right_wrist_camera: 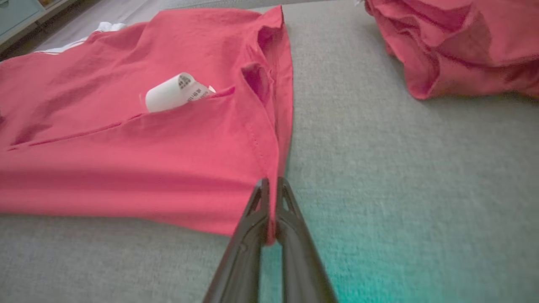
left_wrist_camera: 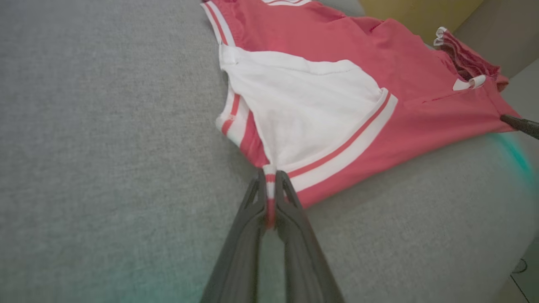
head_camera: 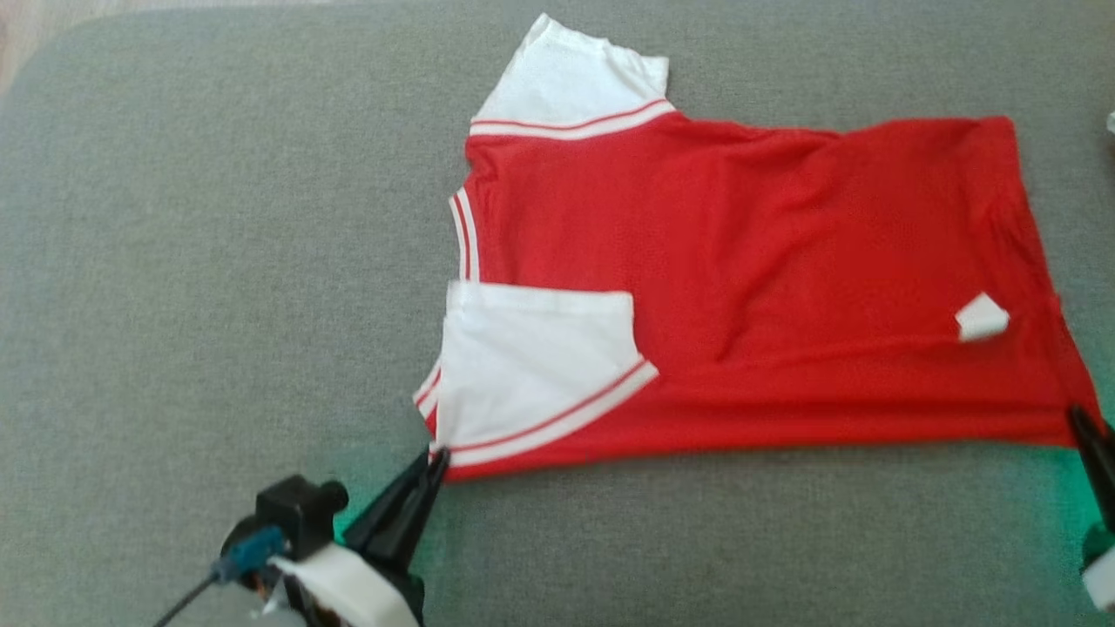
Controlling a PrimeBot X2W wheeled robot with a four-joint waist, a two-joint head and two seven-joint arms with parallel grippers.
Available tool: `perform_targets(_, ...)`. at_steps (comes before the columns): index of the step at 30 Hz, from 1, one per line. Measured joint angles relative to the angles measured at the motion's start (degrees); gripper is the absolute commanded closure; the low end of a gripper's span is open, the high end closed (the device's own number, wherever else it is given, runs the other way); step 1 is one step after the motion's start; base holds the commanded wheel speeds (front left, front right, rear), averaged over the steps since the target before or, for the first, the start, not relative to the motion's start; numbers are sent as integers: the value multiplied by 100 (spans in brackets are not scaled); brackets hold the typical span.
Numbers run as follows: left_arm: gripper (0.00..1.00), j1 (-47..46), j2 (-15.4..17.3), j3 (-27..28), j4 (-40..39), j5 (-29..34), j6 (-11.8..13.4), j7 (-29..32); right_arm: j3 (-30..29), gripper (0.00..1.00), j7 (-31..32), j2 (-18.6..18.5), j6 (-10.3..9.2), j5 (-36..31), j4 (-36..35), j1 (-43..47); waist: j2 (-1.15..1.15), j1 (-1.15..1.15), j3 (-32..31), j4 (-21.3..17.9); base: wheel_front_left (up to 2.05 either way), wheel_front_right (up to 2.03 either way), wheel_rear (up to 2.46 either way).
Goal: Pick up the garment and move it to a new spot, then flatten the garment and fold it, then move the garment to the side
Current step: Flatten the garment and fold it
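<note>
My left gripper is closed on the T-shirt. Its two dark fingers pinch a narrow piece of the red-and-white striped trim at the near shoulder corner, and the cloth stands thin between them. My right gripper is closed as well, on the near corner of the hem, where the stitched red edge runs down into the tips.

The T-shirt lies spread on a grey cushion, in the middle and right part of the head view, with the neck toward my left and the hem toward my right. The body is a red, soft knit with shallow wrinkles and one long crease near the front edge. Both sleeves are white and end in a white band with a thin red line. The near sleeve is folded inward and rests on the red body. The far sleeve points away from me, flat on the cushion. The neck opening has a striped rib.

A small white label, curled like a roll and with tiny dark print, lies on the red cloth near the hem.

The cushion has a coarse grey weave and rounded corners, and a greenish glow falls on it beside each gripper. A second red garment lies crumpled on it, beyond the hem and apart from the T-shirt.
</note>
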Motion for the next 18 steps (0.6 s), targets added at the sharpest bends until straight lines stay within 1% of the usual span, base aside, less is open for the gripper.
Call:
perform_targets(3,100,206,201,-60,-452,-1,159,194,-122,100,-1,-2,0,-1,-189,292,0,0,64,3,0,0,0)
perform_targets(4,100,206,201,-60,-452,-1,159,194,-122,100,-1,-2,0,-1,-189,292,0,0,64,3,0,0,0)
perform_targets(5,100,251,247,-69,-569,-1,215,245,-137,100,-1,-3,0,5,-260,377,0,0,92,3,0,0,0)
perform_targets(6,100,277,282,-70,-665,-1,258,275,-166,67,1,0,0,35,-311,440,0,1,118,4,0,0,0)
perform_targets(7,100,283,313,-70,-744,-1,288,301,-190,0,3,1,0,58,-337,476,0,1,141,4,0,0,0)
perform_targets(9,100,279,338,-67,-825,-2,309,336,-302,0,10,24,0,54,-372,496,0,1,179,-1,0,0,0)
perform_targets(10,64,279,350,-69,-840,-1,311,376,-369,0,8,43,0,43,-403,494,0,1,199,-9,0,0,0)
perform_targets(11,0,274,361,-66,-859,1,358,393,-412,0,1,48,0,38,-448,496,0,1,220,-17,0,0,0)
perform_targets(15,0,99,477,44,-1023,75,410,406,-647,0,-57,102,0,-20,-821,497,0,1,321,-63,0,0,0)
perform_targets(18,0,-547,691,235,-1240,294,402,636,-947,0,-103,125,0,-180,-1089,488,0,1,434,-108,0,0,0)
